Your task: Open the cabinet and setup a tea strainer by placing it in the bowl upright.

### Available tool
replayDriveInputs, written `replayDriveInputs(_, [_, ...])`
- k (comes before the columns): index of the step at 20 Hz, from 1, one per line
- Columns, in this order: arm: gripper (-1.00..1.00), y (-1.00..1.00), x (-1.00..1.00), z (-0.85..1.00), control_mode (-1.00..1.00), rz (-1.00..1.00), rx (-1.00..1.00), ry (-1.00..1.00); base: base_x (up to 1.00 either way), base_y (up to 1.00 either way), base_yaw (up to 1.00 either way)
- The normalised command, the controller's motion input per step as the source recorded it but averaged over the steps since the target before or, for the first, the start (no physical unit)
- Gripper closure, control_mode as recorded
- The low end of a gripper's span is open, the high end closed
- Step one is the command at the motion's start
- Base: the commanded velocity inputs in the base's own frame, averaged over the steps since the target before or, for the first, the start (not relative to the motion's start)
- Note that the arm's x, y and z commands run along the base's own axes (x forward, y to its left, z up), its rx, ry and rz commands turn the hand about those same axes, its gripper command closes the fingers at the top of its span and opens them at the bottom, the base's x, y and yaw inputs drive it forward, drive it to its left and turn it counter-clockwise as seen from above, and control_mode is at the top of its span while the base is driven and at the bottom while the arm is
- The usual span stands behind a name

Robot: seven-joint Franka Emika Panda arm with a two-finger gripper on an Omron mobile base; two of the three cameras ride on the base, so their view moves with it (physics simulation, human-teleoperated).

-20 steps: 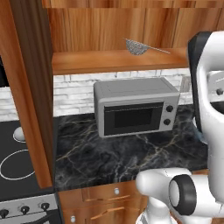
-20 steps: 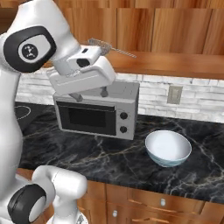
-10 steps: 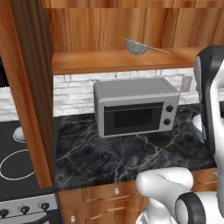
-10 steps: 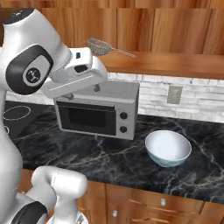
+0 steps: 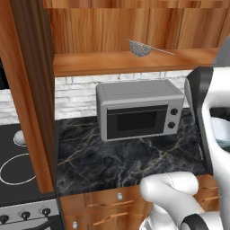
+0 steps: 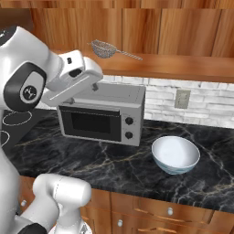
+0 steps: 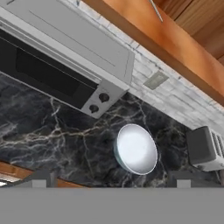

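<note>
Nearest the base, the dark marble counter (image 6: 114,169) carries the bowl (image 6: 175,154), which sits open-side up to the right of the microwave (image 6: 103,114), clear of it and well in from the counter's front edge. In the hand view the bowl (image 7: 135,148) lies almost dead ahead, with a toaster (image 7: 205,148) off to one side.

The gripper (image 7: 111,183) is empty and the fingers (image 7: 183,179) stand wide apart. In the right base view the hand (image 6: 73,82) hangs above the microwave's left end, just below shelf height.

Farther back, the cabinet (image 5: 31,90) is already open, its door swung out at the left of the left base view. The tea strainer (image 6: 104,48) rests on the cabinet's shelf (image 6: 183,68), mesh cup to the left and thin handle trailing right.

The step in hand looks to be the reach for the strainer. Done well, it means lifting the hand over the shelf's front lip before going in, so the wrist does not knock the microwave top or the shelf edge. The cup looks a surer grip than the wire handle, and it would keep the cup mouth-up for the bowl. Come in slowly; so light a piece may skid away at a touch.
</note>
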Motion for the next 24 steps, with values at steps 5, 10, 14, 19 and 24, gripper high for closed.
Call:
replayDriveInputs(5, [-1.0,0.53,0.03,0.07,-1.0,-0.05,-0.15,0.0,0.0,0.0,0.0])
replayDriveInputs(10, [-1.0,0.14,0.32,0.0,-1.0,-0.14,-0.3,0.09,0.0,0.0,0.0])
replayDriveInputs(14, [-1.0,0.06,0.19,0.0,-1.0,0.0,-0.22,0.02,0.0,0.0,0.0])
replayDriveInputs(19, [-1.0,0.07,0.11,0.1,-1.0,0.02,-0.02,0.0,0.0,0.0,0.0])
replayDriveInputs(24, [-1.0,0.22,0.25,0.17,-1.0,0.11,-0.1,-0.03,0.0,0.0,0.0])
